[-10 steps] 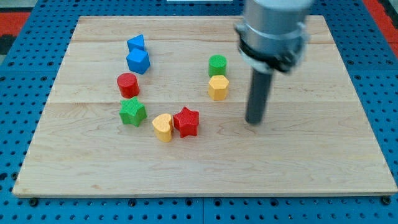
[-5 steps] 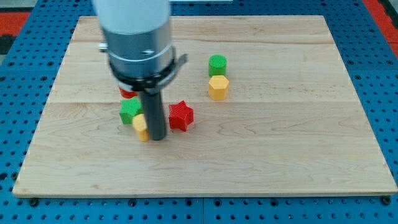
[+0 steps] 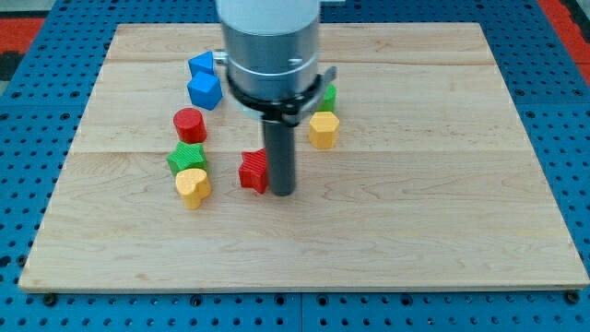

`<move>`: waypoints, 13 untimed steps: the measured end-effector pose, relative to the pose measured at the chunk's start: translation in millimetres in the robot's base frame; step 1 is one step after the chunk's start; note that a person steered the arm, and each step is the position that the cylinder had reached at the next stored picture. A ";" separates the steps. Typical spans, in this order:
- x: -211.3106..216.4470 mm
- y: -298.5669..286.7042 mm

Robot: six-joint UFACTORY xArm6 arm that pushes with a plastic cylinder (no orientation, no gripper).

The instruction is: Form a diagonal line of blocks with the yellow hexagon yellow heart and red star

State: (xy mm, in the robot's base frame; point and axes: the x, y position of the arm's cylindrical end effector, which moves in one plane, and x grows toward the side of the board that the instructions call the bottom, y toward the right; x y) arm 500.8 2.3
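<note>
My tip (image 3: 282, 193) now swung over to the red star's (image 3: 253, 171) right side, touching it, yellow heart (image 3: 193, 185) shoved left, no fingers, rod grips nothing

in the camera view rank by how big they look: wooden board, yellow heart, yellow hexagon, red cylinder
1. wooden board, by far the largest.
2. yellow hexagon, yellow heart and red cylinder: these look about alike, so I won't rank them.
</note>
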 end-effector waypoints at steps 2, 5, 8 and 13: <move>-76.6 76.8; -6.9 34.5; 5.4 -41.8; 34.1 -9.2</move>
State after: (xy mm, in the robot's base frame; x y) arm 534.9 -6.9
